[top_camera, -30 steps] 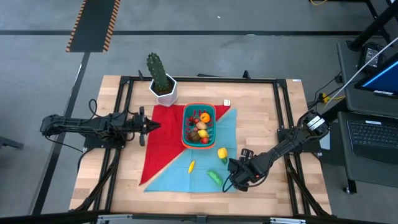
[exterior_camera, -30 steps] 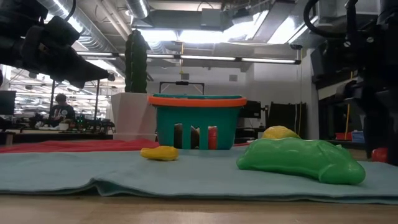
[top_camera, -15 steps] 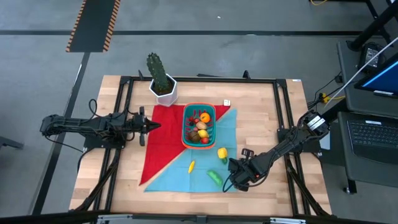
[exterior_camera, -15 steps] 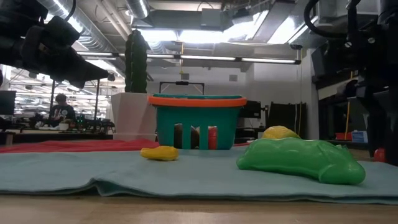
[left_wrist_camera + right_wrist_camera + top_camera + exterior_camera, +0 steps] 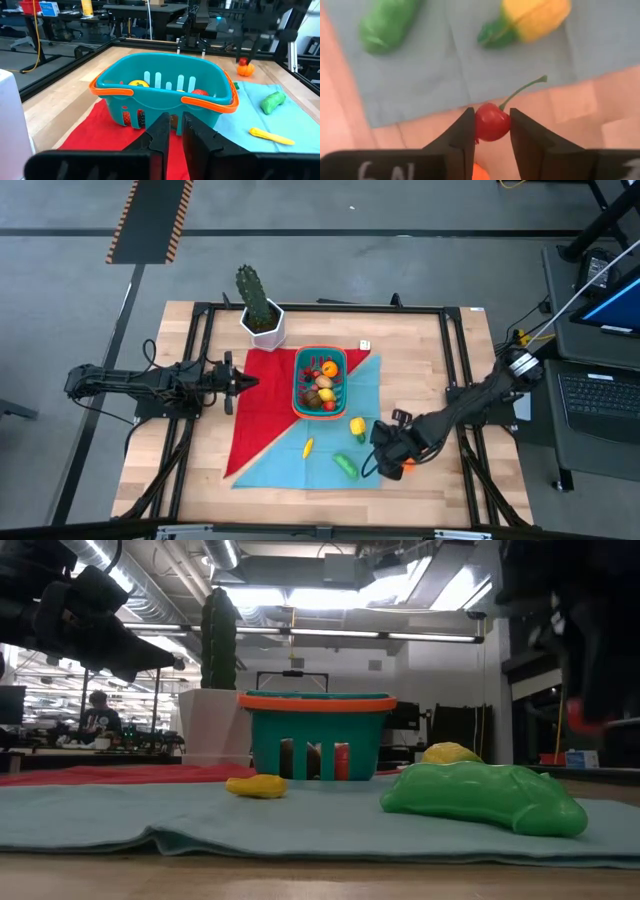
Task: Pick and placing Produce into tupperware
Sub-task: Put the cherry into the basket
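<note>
A: What does the right pincer (image 5: pixel 490 131) hold?

B: A red cherry (image 5: pixel 491 121) with a green stem, pinched between its two fingers, lower right of the overhead picture, above the bare desk (image 5: pixel 440 360) just off the blue cloth (image 5: pixel 300 465).

A: And the left pincer (image 5: pixel 173 131)?

B: Nearly closed, empty, at mid-left, pointing at the teal container (image 5: pixel 320 382).

A: The container?

B: Centre, holding several pieces. A green vegetable (image 5: pixel 345 466), a yellow pepper (image 5: pixel 357 425) and a small yellow piece (image 5: pixel 308 447) lie on the cloth below it.
</note>
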Tool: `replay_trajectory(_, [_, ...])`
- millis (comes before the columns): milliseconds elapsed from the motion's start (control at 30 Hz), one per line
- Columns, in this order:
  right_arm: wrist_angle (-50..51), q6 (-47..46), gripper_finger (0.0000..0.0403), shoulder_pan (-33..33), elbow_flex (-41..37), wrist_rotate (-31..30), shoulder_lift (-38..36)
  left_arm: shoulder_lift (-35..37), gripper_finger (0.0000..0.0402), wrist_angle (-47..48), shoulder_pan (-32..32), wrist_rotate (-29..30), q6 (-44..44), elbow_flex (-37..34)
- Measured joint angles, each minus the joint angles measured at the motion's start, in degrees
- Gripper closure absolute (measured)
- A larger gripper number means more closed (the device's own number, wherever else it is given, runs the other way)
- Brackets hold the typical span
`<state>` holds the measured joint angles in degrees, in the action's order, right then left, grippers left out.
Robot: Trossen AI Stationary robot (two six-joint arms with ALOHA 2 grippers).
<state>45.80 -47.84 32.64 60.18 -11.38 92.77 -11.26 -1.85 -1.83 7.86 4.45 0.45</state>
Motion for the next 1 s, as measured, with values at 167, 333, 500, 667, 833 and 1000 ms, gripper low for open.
replay_trajectory(167, [0.2,7.9,0.0303,-1.9,0.0,-3.0,-6.4,0.0,0.0348,0.0,0.0,0.0,0.0,0.0])
replay_trajectory(333, [-2.0,14.2,0.0303,-4.5,-2.4,-7.2,-14.3,0.0,0.0338,0.0,0.0,0.0,0.0,0.0])
replay_trajectory(500, [-12.9,18.7,0.0303,-8.2,-12.8,-7.1,-22.4,0.0,0.0329,0.0,0.0,0.0,0.0,0.0])
replay_trajectory(667, [-26.5,23.9,0.0303,-11.5,-23.1,-7.1,-29.6,0.0,0.0321,0.0,0.0,0.0,0.0,0.0])
replay_trajectory(833, [-49.4,32.4,0.0303,-14.2,-34.7,-7.0,-34.3,0.0,0.0315,0.0,0.0,0.0,0.0,0.0])
replay_trajectory(1000, [-68.8,36.2,0.0303,-16.4,-44.0,-6.8,-35.4,0.0,0.0315,0.0,0.0,0.0,0.0,0.0])
